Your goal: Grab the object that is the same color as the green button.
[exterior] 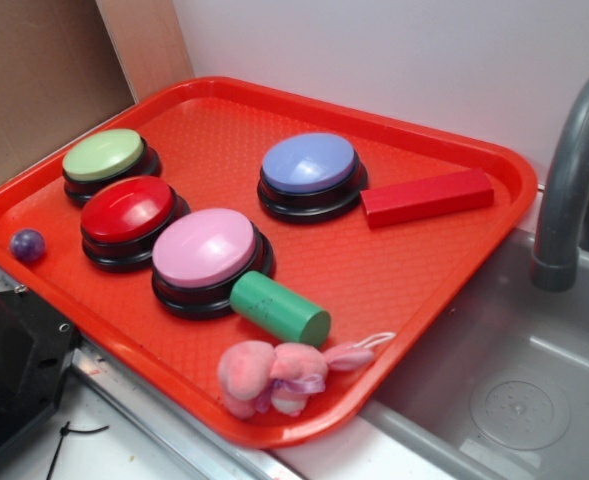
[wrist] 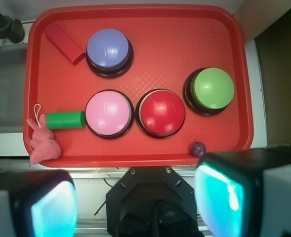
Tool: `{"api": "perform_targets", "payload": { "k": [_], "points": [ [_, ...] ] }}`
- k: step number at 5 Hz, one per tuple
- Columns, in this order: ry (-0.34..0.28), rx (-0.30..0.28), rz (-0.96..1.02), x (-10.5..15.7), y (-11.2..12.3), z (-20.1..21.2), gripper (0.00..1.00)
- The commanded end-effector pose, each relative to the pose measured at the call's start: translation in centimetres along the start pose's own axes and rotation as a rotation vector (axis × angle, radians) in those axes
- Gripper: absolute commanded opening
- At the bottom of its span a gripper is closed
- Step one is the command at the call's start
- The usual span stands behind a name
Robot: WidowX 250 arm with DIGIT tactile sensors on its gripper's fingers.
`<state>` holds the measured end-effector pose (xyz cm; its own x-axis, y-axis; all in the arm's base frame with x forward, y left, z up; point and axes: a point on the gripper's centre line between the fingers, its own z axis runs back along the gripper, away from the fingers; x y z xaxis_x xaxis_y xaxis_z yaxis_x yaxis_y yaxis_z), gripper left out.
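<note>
In the wrist view the gripper [wrist: 135, 205] sat nearest the camera, its two fingers [wrist: 51, 207] spread wide apart with nothing between them, positioned off the near edge of the red plastic tray [wrist: 185, 39] and above no object. Just past the tray's near rim lay a small purple ball [wrist: 198, 147] and, at the opposite near corner, a pink plush rabbit [wrist: 43, 142]. The short matte green cylinder block [exterior: 279, 308] lay on its side beside the rabbit, one end touching or very nearly touching the black base of the pink domed button [exterior: 207, 258]. The red domed button [exterior: 129, 219] stood next in the same row, just beside the pink one. Farther back, the pale-green domed button on a black base [exterior: 107, 163] stood near the red button, well apart from the green cylinder. The blue domed button [exterior: 310, 173] stood toward the far side of the tray, with the red rectangular block [exterior: 428, 197] lying flat beside it, one end close against its base. Beyond the tray's side, a grey metal sink [exterior: 504, 400] with a grey faucet [exterior: 569, 180] adjoined the table [exterior: 144, 440].
</note>
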<state>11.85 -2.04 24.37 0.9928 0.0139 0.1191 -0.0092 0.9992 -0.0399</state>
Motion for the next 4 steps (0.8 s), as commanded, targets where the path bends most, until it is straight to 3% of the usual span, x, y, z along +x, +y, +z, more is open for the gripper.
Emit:
{"api": "perform_targets", "payload": {
  "k": [1,2,3,4],
  "points": [
    [0.000,0.000,0.000,0.0,0.0,0.0,1.00],
    [-0.005,-0.006,-0.135,0.7,-0.1,-0.7,1.00],
    [-0.002,0.029,-0.389,1.8,-1.1,-1.5,1.00],
    [-0.040,0.059,-0.643,3.1,-2.7,-2.5,1.00]
  ]
}}
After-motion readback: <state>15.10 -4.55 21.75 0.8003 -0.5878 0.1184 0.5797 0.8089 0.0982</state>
